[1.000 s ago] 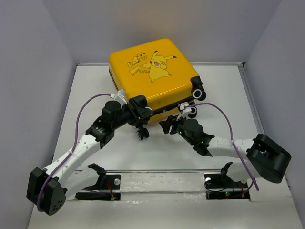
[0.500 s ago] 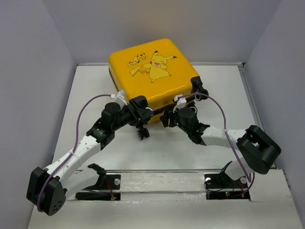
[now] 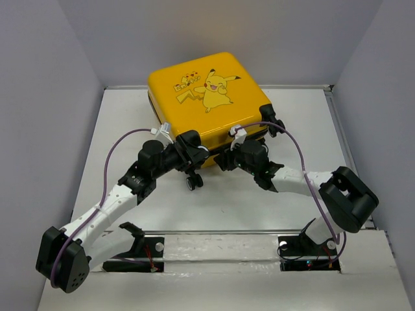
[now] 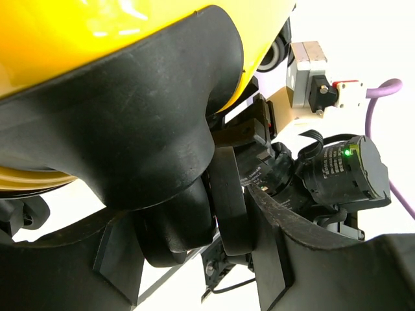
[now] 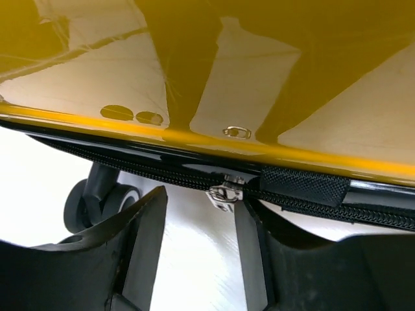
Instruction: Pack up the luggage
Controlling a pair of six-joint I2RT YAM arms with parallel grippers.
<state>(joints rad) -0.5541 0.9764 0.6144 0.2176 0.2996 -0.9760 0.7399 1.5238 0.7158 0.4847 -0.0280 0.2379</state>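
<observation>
The yellow luggage lies closed and flat at the back centre, Pikachu print up. My left gripper is at its near left corner. In the left wrist view the gripper is shut on the black caster wheel under the yellow shell. My right gripper is at the luggage's near edge. In the right wrist view it is open below the black zipper line, with the silver zipper pull between the fingertips, close to the right finger.
A second black wheel shows left of my right gripper, and another at the luggage's right corner. Grey walls enclose the white table on three sides. The arm mounts sit at the near edge.
My right arm has swung forward and left, bringing its open gripper up to the luggage's near edge. The left gripper and the luggage have not moved.
</observation>
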